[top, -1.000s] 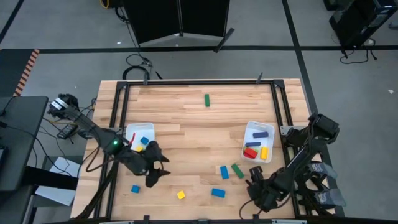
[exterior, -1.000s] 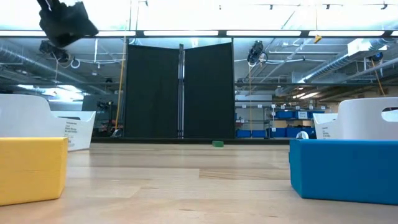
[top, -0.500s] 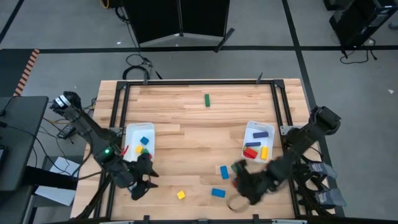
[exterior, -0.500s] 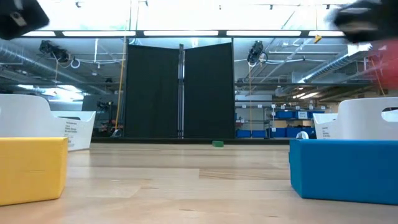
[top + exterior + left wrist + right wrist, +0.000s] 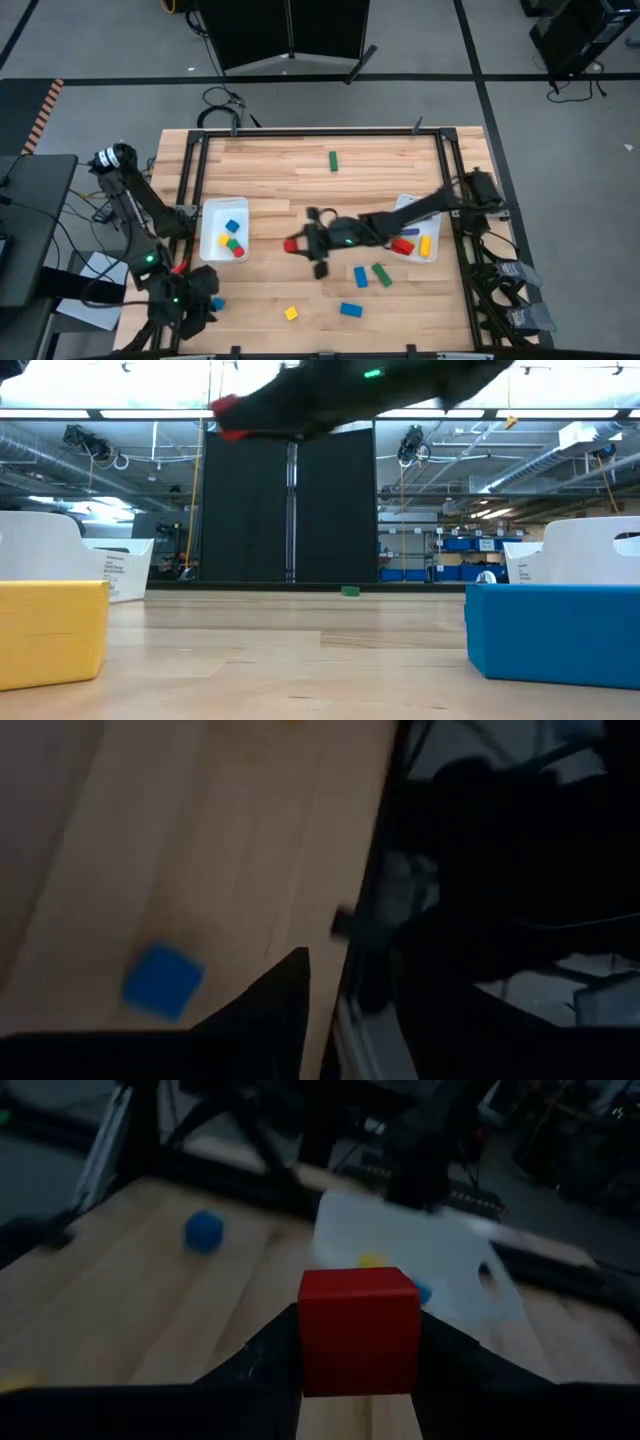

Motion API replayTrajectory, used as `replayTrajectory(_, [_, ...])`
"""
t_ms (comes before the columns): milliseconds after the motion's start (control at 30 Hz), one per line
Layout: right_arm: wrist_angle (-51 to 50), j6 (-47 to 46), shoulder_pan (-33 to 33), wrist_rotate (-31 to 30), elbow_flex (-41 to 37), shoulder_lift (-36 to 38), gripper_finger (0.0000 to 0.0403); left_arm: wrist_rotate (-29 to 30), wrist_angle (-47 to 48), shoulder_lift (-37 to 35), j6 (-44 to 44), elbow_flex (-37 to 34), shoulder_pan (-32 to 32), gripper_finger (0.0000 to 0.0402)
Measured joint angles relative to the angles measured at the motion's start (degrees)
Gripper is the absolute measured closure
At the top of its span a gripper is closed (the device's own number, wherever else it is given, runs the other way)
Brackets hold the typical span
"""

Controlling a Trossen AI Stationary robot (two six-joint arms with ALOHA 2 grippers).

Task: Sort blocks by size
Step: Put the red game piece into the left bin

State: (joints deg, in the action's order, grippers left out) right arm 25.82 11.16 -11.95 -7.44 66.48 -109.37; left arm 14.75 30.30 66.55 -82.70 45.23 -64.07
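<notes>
- Right gripper (image 5: 296,244): jaws pinching a small red cube (image 5: 358,1327), frame centre in the high view, apparently bound for the left bin (image 5: 210,228) of small cubes.
- Right bin (image 5: 400,208): holds longer bars.
- Left gripper (image 5: 190,298): lower left; jaws partly open; whether they are moving cannot be told.
- Loose blocks (image 5: 352,277): lower centre, unsorted.

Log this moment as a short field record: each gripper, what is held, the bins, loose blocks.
right gripper: mid-table, shut on red cube, heading toward left bin
left gripper: at near-left table corner, holds nothing visible
left bin contents: small blue, yellow, green, red blocks
right bin: longer bars
loose blocks: green bar far side; others along near edge
</notes>
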Motion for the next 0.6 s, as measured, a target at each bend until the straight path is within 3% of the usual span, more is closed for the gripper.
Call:
replayTrajectory(267, [1.21, 0.56, 4.65, 6.99, 22.58, -17.51, 0.0257, -6.43, 1.60, 2.14, -5.02, 0.00, -0.93, 0.0269])
replayTrajectory(500, [-6.04, -0.62, 7.75, 7.58, 44.56, -32.37, 0.0257, -15.92, 2.19, 5.86, -6.19, 0.00, -0.94, 0.0269])
replayTrajectory(600, [-9.19, -2.39, 8.87, 7.72, 52.54, -38.01, 0.0257, -16.99, 3.13, 6.82, -6.20, 0.00, -0.94, 0.0269])
